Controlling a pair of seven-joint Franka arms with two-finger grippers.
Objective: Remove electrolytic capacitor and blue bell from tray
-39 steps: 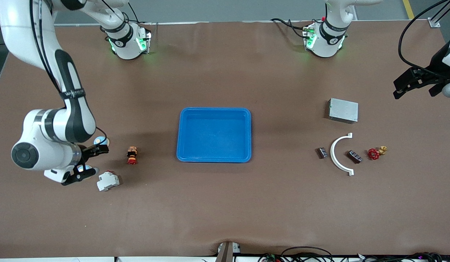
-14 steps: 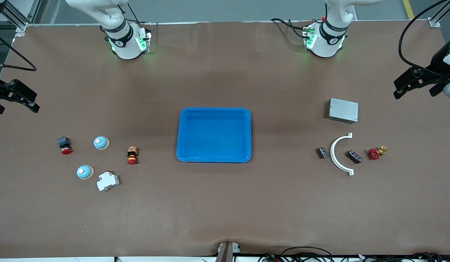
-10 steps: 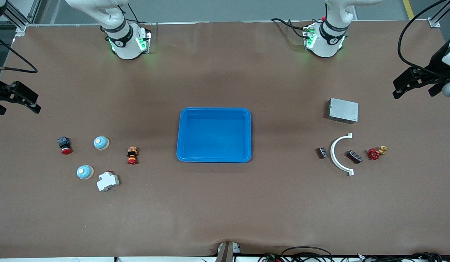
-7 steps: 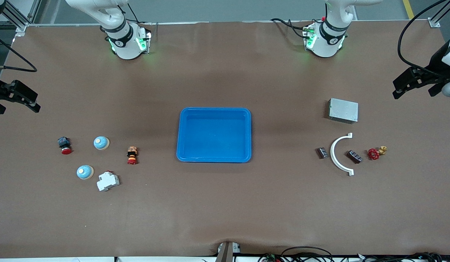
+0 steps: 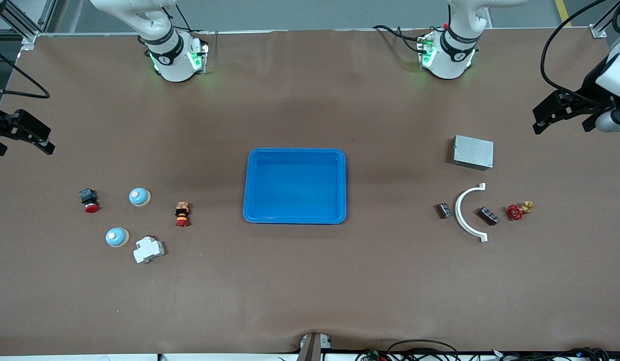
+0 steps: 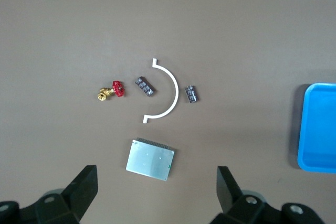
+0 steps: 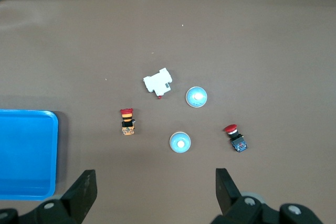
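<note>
Grippers, left point(image 5: 561, 111) and right point(image 5: 20, 135), hung spread and empty above opposite table ends; bells point(image 5: 139, 196) and tray point(image 5: 295, 219) sat untouched.

Blue tray point(image 5: 294, 219) lies unobstructed, object clusters well apart at both ends.

tray point(image 5: 295, 153) mid-table, bells point(image 5: 139, 196) toward right arm's end

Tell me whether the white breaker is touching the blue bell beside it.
Apart. The front view shows a strip of bare table between the white breaker and the blue bell; the right wrist view shows the same gap between breaker and bell.
</note>
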